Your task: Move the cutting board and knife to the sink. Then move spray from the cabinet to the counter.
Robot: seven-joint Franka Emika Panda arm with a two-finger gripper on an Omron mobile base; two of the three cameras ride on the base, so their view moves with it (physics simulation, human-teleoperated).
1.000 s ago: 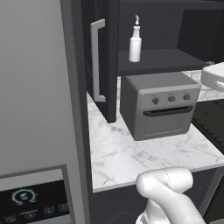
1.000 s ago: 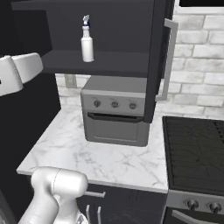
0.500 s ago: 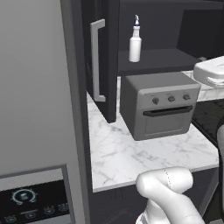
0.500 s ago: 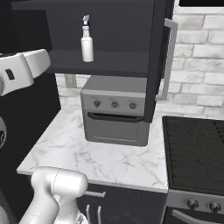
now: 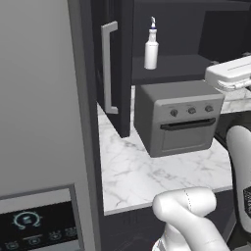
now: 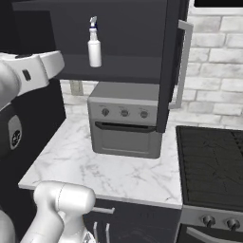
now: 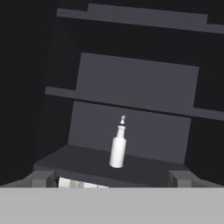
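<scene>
Gripper point(image 7: 112, 186) pointed into the open cabinet point(image 7: 135, 83), and from my remote seat I could not tell whether its fingers were spread or pressed together, since just 2 grey stubs showed at the bottom of the hand view. Straight ahead of it, well apart, the spray point(image 7: 118, 146) stood upright on the lowest shelf, nozzle up. In the left base view the white hand reached in from the right, level with the top of the toaster oven point(image 5: 176, 115). That oven sat directly below the spray's shelf on the counter point(image 5: 132, 171). I saw both cabinet doors swung open, the fridge point(image 5: 41, 122) to the left and the stove point(image 6: 211, 161) to the right.
</scene>
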